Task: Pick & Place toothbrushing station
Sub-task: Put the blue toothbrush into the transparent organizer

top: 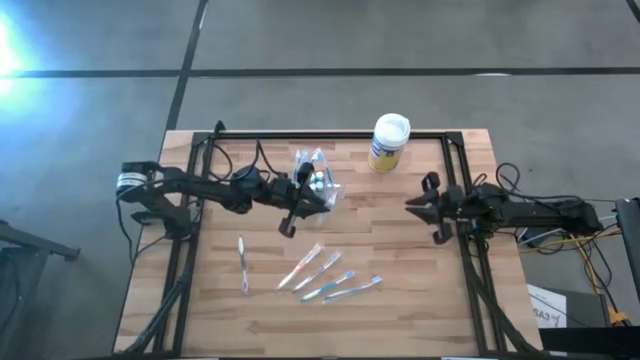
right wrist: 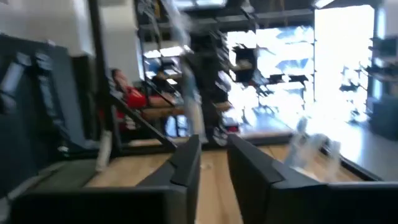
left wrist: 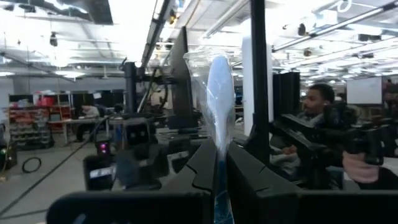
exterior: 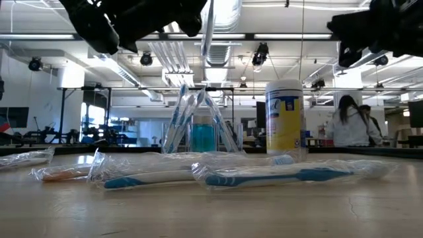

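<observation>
Clear plastic holder (top: 318,178) stands near the desk's (top: 400,300) far edge, where the left gripper (left wrist: 217,180), closed on a wrapped toothbrush (left wrist: 219,106), could tip it; the right gripper (top: 414,205) hangs slightly open, empty.

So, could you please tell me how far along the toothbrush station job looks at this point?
Done: several wrapped brushes already stand in the toothbrushing station by the table's far edge. In hand: the left gripper, raised beside it, is shut on a wrapped toothbrush. Left: five wrapped toothbrushes lie flat on the wooden table. The right gripper waits at the right side, holding nothing.
</observation>
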`<state>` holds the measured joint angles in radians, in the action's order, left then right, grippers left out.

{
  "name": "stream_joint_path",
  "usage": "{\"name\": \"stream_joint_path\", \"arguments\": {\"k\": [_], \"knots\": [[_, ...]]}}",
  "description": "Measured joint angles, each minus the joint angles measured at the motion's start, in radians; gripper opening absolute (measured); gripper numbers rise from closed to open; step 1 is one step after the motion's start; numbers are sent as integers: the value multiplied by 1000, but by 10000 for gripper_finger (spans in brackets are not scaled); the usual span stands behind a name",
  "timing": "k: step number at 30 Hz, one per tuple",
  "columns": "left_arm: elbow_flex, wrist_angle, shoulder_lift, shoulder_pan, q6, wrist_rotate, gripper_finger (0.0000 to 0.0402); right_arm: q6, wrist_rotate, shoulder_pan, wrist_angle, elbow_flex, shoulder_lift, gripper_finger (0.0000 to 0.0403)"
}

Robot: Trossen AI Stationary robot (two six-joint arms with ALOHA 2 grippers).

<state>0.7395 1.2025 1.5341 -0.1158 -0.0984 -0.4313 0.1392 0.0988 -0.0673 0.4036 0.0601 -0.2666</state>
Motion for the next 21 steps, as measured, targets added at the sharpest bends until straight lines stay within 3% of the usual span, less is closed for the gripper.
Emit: {"name": "stream_joint_path", "arguments": {"k": [10,17,21], "knots": [[46,-25,10,11,50,-30,20,-2,-42,0,214,113,-386,193],[80,-35,11,37,79,-32,20,-80,-29,0,218,321,-664,220],[92,-35,11,45,82,-32,20,-95,79,0,221,442,-813,221]]}}
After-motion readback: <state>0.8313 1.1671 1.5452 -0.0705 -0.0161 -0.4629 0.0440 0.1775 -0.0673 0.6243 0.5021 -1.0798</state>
